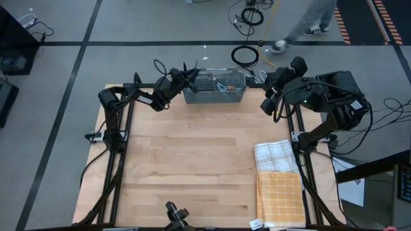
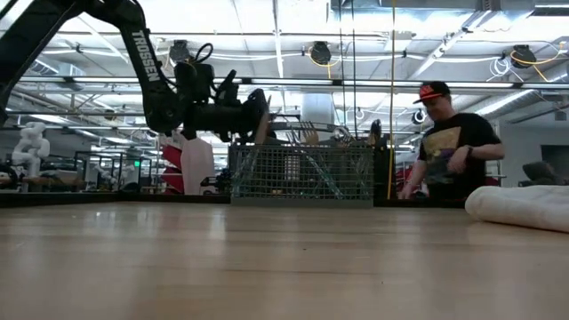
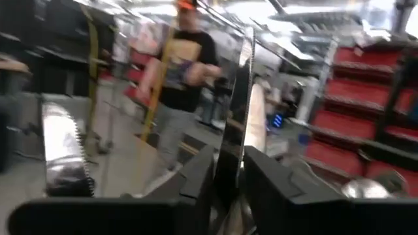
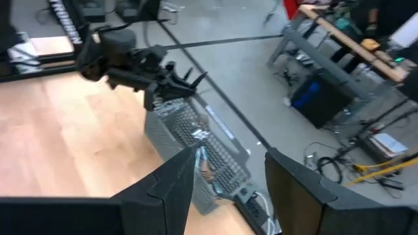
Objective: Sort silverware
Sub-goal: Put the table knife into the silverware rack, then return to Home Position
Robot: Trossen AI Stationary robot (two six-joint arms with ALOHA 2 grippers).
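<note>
I see the wooden surface [image 1: 192,167], with the mesh caddy [image 1: 214,86] at its far edge holding silverware [image 1: 221,85]. My left end effector [image 1: 190,76] hangs at its left end, pinching one shiny piece [image 3: 236,111]; the right end effector [image 1: 268,102] waits right of it, jaws parted.

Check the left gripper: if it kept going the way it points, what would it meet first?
Can't say for sure: the left gripper is by the wire-mesh caddy, but depth is uncertain, so it could meet the caddy or pass just above.

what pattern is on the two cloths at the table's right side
Both are checked: white towel with grey lines, orange towel with pale lines. Clearest from the high view.
</note>
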